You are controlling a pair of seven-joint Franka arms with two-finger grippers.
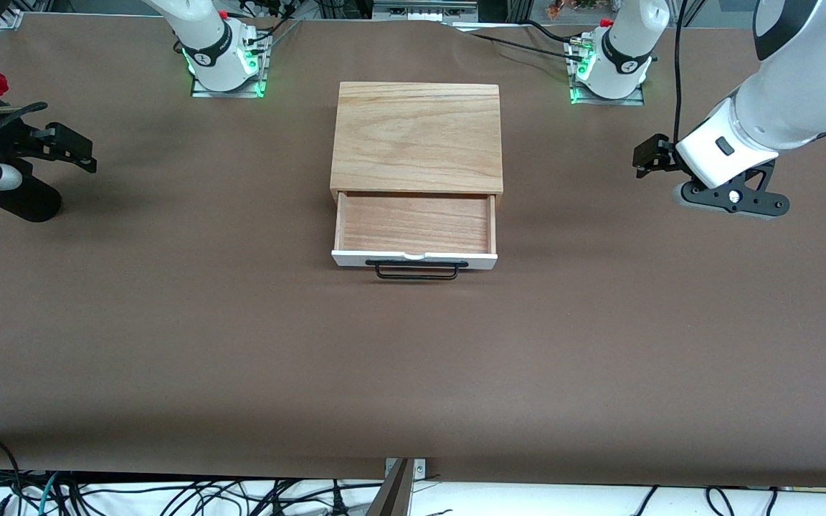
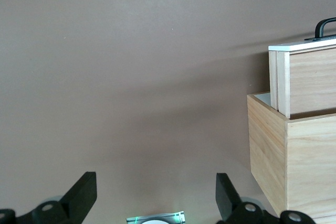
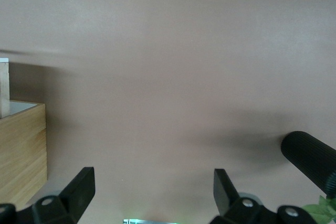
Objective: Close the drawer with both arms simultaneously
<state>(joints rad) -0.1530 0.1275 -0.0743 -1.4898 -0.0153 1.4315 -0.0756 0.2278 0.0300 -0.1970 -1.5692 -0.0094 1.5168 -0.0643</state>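
Note:
The drawer (image 1: 415, 226) is pulled out of the wooden box casing (image 1: 416, 136) at the table's middle. Its white front panel (image 1: 413, 259) and black wire handle (image 1: 416, 271) face the front camera. My left gripper (image 1: 649, 156) hovers open and empty over the table toward the left arm's end, well apart from the box. In the left wrist view the open gripper (image 2: 155, 182) sees the drawer (image 2: 310, 77) and casing (image 2: 294, 161) side-on. My right gripper (image 1: 72, 147) hovers open and empty toward the right arm's end. The right wrist view (image 3: 153, 178) shows the casing's edge (image 3: 21, 150).
A black cylinder (image 1: 26, 197) stands on the table beside the right hand and shows in the right wrist view (image 3: 310, 156). The arm bases (image 1: 223, 54) (image 1: 614, 61) stand at the table's back edge. Cables hang below the table's front edge (image 1: 169, 494).

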